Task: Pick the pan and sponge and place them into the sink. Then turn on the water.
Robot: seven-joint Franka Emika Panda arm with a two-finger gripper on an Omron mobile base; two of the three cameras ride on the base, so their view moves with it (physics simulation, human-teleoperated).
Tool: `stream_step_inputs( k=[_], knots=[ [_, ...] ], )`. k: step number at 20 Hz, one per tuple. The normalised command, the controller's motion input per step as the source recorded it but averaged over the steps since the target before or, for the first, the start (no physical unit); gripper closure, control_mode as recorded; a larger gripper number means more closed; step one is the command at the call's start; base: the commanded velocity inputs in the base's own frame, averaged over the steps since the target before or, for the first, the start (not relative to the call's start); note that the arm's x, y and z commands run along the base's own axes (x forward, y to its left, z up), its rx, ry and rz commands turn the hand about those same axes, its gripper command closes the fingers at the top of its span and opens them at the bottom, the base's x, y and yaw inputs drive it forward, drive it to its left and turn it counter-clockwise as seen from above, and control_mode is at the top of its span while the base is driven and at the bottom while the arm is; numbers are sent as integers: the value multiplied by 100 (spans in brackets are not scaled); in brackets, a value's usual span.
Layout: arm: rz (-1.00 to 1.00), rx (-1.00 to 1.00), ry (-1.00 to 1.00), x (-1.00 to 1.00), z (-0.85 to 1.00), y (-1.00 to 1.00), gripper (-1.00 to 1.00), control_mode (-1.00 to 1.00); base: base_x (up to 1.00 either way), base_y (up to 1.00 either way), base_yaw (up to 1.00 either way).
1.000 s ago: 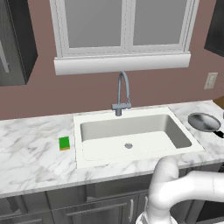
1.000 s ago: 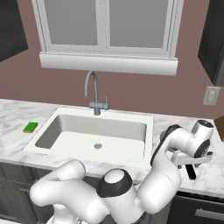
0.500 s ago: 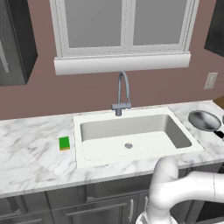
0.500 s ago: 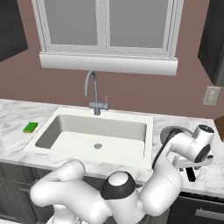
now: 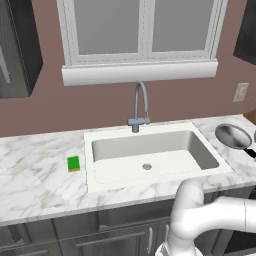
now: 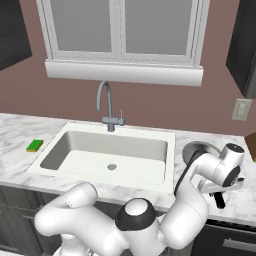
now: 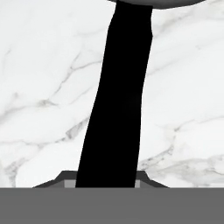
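The arm (image 6: 200,167) hides part of the pan (image 6: 196,148); its handle (image 7: 116,100) covers the tool's tips.

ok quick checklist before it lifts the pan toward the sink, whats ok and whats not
1. Gripper shut on the pan's black handle: ok.
2. Handle centred between the finger tips in the hand view: ok.
3. Pan tilted, its far edge off the counter, right of the sink: ok.
4. Sink basin free for the pan: ok.
5. Faucet at the back rim, away from a low path: ok.
6. Sponge left of the sink, out of the way: ok.
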Motion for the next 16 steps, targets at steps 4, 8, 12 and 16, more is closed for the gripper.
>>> stream_step_inputs(
  k=[4, 8, 12, 16],
  knots=[
    [0, 0, -1, -6, 5, 6, 100, -100, 0, 0, 0],
    [1, 0, 0, -13, 31, 21, 100, -100, 0, 0, 0],
    [6, -1, 2, -19, 29, 35, 100, -100, 0, 0, 0],
    [7, -2, 0, -18, 34, 40, 100, -100, 0, 0, 0]
  ],
)
